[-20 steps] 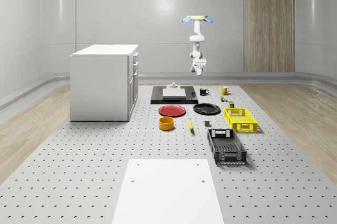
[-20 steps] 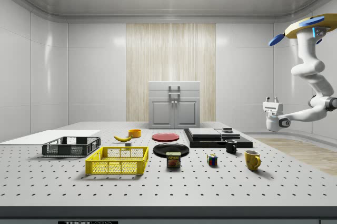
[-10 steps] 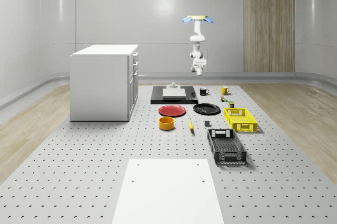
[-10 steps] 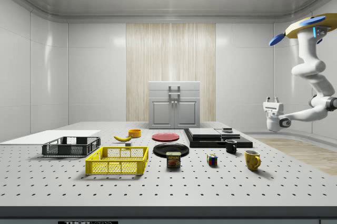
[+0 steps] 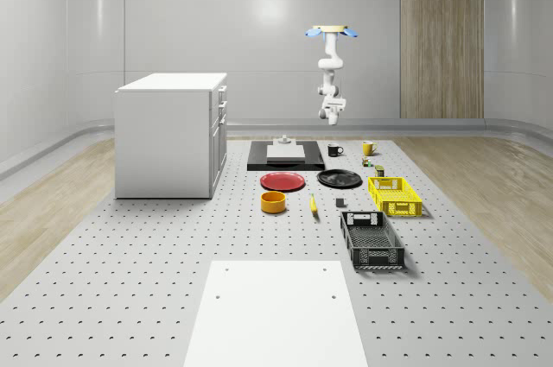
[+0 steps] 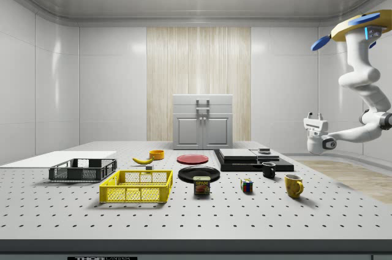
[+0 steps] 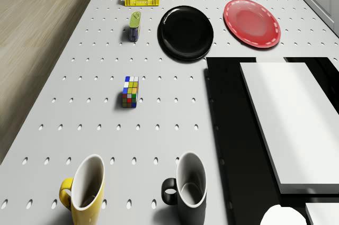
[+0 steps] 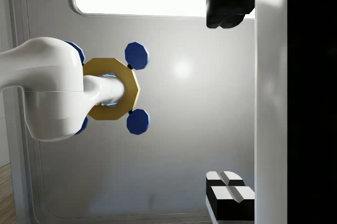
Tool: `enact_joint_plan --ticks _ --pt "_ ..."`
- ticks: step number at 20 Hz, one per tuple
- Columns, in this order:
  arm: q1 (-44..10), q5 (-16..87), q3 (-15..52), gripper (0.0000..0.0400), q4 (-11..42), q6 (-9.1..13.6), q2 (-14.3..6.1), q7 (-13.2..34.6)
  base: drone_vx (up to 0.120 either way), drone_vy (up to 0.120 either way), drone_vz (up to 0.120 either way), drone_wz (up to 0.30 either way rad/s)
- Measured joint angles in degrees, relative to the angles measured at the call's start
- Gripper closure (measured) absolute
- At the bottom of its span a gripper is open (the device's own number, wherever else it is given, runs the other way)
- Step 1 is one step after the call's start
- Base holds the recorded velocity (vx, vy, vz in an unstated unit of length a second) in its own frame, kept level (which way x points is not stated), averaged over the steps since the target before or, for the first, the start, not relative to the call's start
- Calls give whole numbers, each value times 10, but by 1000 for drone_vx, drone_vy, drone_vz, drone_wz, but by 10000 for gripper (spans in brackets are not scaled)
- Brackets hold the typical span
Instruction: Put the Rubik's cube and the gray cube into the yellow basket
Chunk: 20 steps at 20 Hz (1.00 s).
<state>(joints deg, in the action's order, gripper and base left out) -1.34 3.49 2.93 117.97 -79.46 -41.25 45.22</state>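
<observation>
The yellow basket (image 6: 136, 186) is seen nearest in the side view, long axis across the frame. The Rubik's cube (image 7: 130, 91), standing upright on the surface (image 7: 95, 66), is picked out in the drone view. Farther off, the drone (image 6: 361, 26) hovers high beyond the surface's far edge, its gripper (image 6: 314, 115) turned upward, fingers (image 8: 226, 2) spread wide, empty.

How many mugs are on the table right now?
2. A yellow mug and a black mug stand side by side, apart, at the table's far end in the whole-scene view, near the black slab; the Rubik's cube lies in front of them. None looks hidden.
</observation>
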Motion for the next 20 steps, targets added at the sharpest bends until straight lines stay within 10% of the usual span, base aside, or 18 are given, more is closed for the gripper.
enact_joint_plan --ticks 12,20 --pt "-52 232 162 0 50 -12 -14 34 120 120 0 0" --pt "-188 699 438 0 290 -17 -68 158 120 60 -40 0"
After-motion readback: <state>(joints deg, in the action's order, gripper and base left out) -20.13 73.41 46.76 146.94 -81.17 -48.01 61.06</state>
